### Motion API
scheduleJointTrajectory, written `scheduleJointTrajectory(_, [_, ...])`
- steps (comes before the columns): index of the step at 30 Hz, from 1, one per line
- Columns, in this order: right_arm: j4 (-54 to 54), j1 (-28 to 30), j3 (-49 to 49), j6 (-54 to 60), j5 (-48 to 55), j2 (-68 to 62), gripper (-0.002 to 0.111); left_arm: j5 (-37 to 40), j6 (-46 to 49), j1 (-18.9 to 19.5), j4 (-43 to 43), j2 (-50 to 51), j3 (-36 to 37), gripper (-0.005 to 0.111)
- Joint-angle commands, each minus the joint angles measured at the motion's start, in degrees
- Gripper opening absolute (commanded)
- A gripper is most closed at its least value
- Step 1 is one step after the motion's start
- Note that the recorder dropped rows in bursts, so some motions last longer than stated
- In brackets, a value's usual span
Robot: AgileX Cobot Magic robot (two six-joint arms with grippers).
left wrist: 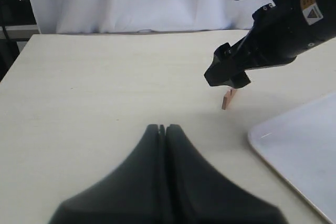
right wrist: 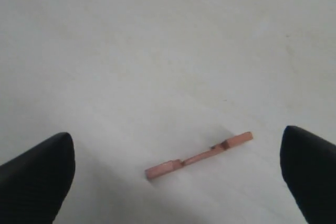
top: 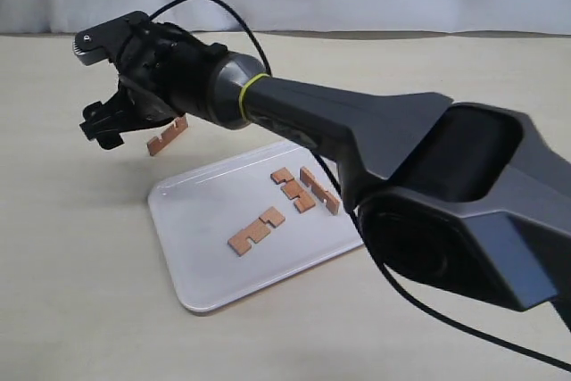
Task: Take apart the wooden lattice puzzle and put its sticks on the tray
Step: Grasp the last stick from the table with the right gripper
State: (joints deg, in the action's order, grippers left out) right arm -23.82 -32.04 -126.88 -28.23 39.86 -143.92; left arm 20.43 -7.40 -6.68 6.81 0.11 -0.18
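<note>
White tray lies centre on a beige table. R gripper, reaching across to the far left, hangs w/ fingers spread wide over the one stick off the tray, on the table just past its far-left corner. L gripper: fingers pressed together, empty.

Risk: that stick is thin & low, so closing fingers may nudge or tip it rather than pinch it; a weak pinch could drop it short.

Count: 1 tray, 2 grippers, 4 sticks. On the tray are a near stick and a far pair. No assembled lattice in view.

matt reddish wooden sticks, glossy white plastic tray
</note>
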Motion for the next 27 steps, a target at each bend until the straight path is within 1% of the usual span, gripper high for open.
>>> scheduleJointTrajectory(1, [-6.45, -0.95, -4.43, -8.62, 3.54, -3.72, 0.097, -0.59, -0.13, 0.01, 0.07, -0.11, 0.18, 0.0])
scheduleJointTrajectory(6, [-6.88, -1.15, -4.43, -17.05, 0.59, -5.36, 0.09, -0.59, -0.13, 0.01, 0.07, -0.11, 0.18, 0.0])
scheduleJointTrajectory(13, [-10.81, -1.15, -4.43, -25.26, -1.31, -6.99, 0.067, -0.59, -0.13, 0.01, 0.07, -0.11, 0.18, 0.0])
scheduleJointTrajectory(17, [-13.78, -1.15, -4.43, -30.0, -1.95, -7.96, 0.059, -0.59, -0.13, 0.01, 0.07, -0.11, 0.18, 0.0])
scheduleJointTrajectory(19, [-14.62, -1.15, -4.43, -31.97, -2.07, -8.31, 0.057, -0.59, -0.13, 0.01, 0.07, -0.11, 0.18, 0.0])
scheduleJointTrajectory(27, [-16.58, -1.15, -4.43, -34.23, -0.72, -8.68, 0.057, -0.47, -0.13, 0.01, 0.07, -0.11, 0.18, 0.0])
